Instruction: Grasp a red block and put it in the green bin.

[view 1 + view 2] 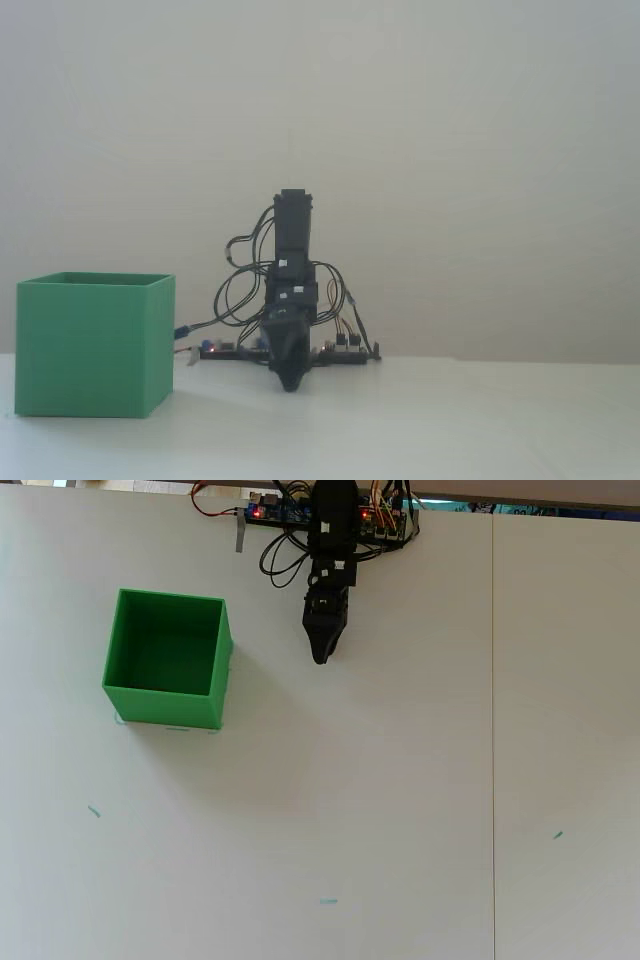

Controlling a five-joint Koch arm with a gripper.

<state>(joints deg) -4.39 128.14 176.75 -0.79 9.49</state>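
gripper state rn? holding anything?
Gripper: shut, jaws together in a single point in the overhead view, holding nothing. No red block shows in either view; the green bin looks empty from above.

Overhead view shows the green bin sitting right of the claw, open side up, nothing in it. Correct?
Not quite: in the overhead view the green bin sits left of the claw, not right. It is open side up, with nothing visible inside.
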